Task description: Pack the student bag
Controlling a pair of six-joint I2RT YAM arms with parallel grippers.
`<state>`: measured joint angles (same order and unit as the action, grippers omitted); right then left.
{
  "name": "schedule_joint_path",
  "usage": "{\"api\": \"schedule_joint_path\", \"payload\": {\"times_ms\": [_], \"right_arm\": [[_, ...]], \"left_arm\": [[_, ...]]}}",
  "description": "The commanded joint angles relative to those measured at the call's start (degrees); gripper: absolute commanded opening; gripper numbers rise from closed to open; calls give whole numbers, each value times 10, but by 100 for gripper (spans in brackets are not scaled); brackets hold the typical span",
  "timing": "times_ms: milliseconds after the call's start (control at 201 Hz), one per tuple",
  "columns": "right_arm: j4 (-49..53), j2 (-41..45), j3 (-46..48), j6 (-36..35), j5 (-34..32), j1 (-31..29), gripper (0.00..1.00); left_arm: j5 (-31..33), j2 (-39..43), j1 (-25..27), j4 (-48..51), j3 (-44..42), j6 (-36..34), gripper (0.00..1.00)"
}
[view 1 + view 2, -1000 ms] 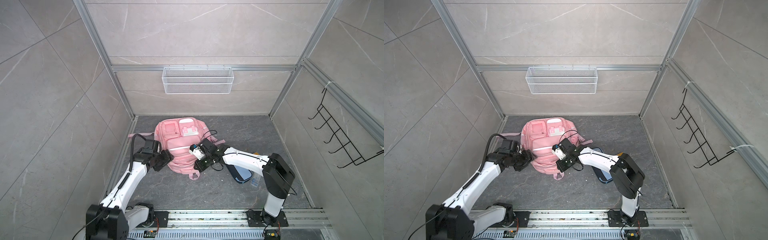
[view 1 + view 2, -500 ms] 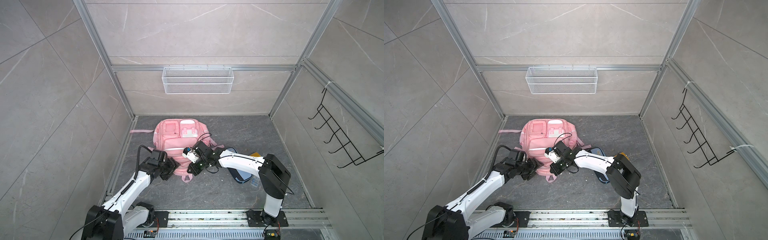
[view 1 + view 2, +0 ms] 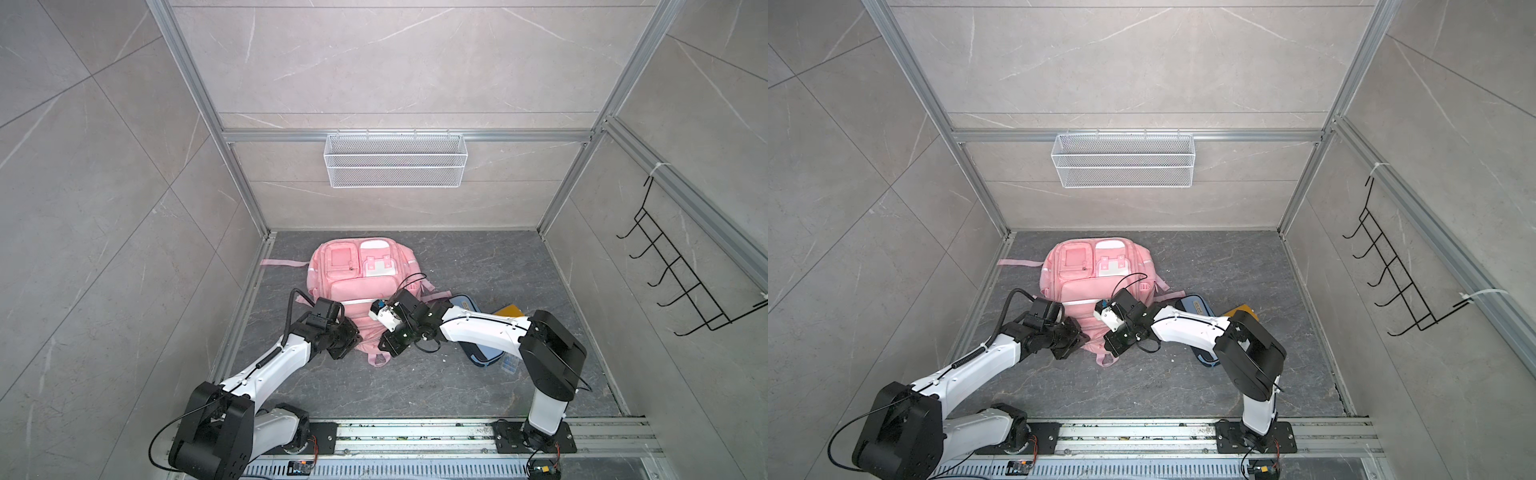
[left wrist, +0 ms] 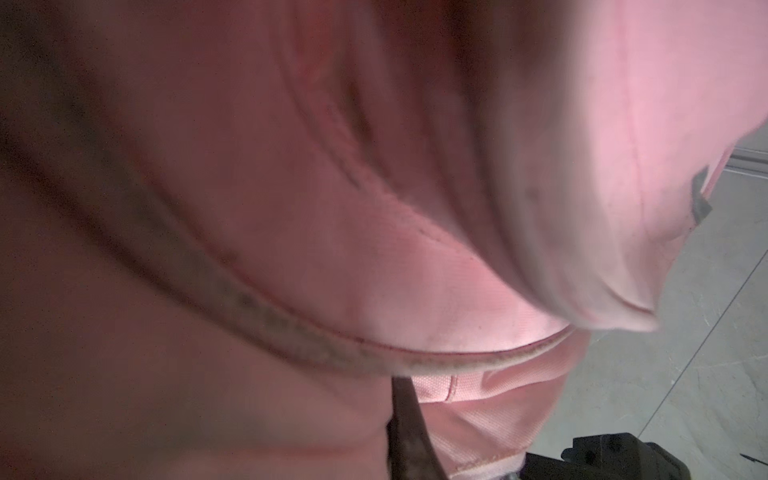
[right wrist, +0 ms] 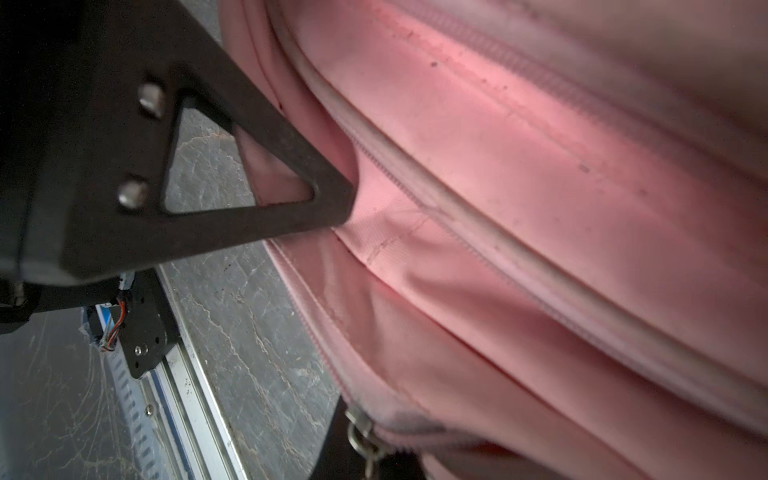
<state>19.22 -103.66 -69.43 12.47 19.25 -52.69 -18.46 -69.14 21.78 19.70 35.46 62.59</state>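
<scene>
Tools stood closed at the near edge of the student bag (image 3: 357,270), which lay flat, pockets up, on the dark worktop (image 3: 478,262), left of centre. The right tool (image 3: 386,347) clamped pink fabric beside a zip (image 5: 519,266); whether the left tool (image 3: 353,340) pinched cloth could not be told.

Soft pink fabric backpack (image 3: 1100,266) lies flat on dark grey stone floor (image 3: 1217,257). Left gripper (image 3: 1076,341) and right gripper (image 3: 1113,345) both at its near edge, touching fabric. Light-blue zipped pencil case (image 3: 1197,306) partly hidden under right arm.
</scene>
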Motion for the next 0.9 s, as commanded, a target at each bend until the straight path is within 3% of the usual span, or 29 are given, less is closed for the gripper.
{"api": "schedule_joint_path", "payload": {"times_ms": [0, 299, 528, 757, 892], "right_arm": [[40, 59, 24, 6, -66, 25, 0], [95, 123, 80, -36, -74, 103, 0], [130, 113, 52, -75, -79, 150, 0], [145, 74, 16, -89, -96, 173, 0], [130, 42, 4, -83, -105, 198, 0]], "left_arm": [[22, 5, -12, 8, 26, -48, 0], [-23, 31, -120, 75, 45, -158, 0], [-1, 29, -175, 177, 97, -275, 0], [21, 34, -182, 221, 127, -340, 0], [-10, 33, -182, 235, 131, -378, 0]]}}
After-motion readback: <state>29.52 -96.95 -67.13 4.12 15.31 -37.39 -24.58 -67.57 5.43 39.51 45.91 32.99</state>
